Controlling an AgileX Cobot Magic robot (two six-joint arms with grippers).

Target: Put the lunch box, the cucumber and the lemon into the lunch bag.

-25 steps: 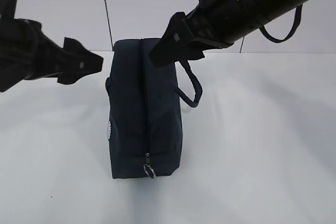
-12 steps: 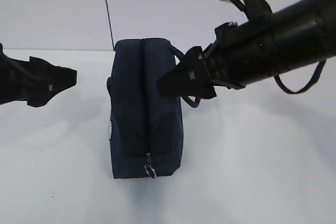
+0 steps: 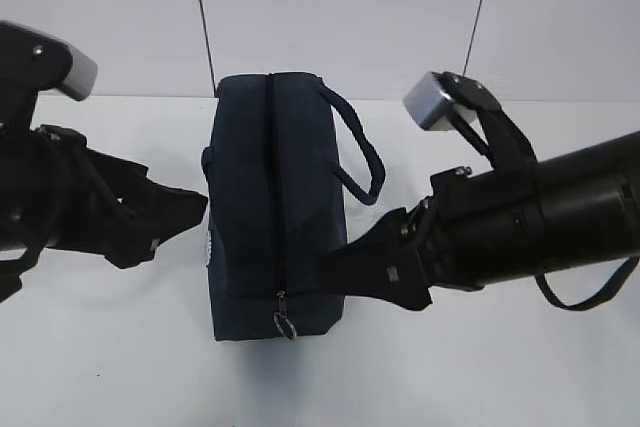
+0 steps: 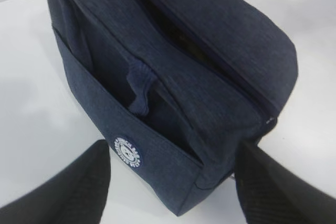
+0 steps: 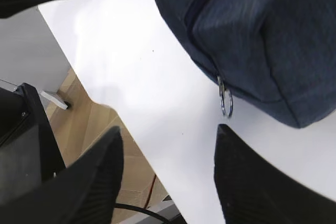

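Both pincers gape wide and grip nothing: the left pincer [image 3: 185, 217] hangs just off the left side of the lunch bag [image 3: 278, 207], its fingers [image 4: 63, 187] framing the round badge [image 4: 127, 153], while the right pincer [image 3: 335, 269] noses up against the bag's lower right corner. The bag stands zipped at mid-tabletop [image 3: 480, 367], its ring pull [image 5: 226, 102] at the near end, just ahead of the right pincer. A second ago that right pincer was up at the bag's top; now it's dropped low, and the left has sunk too.
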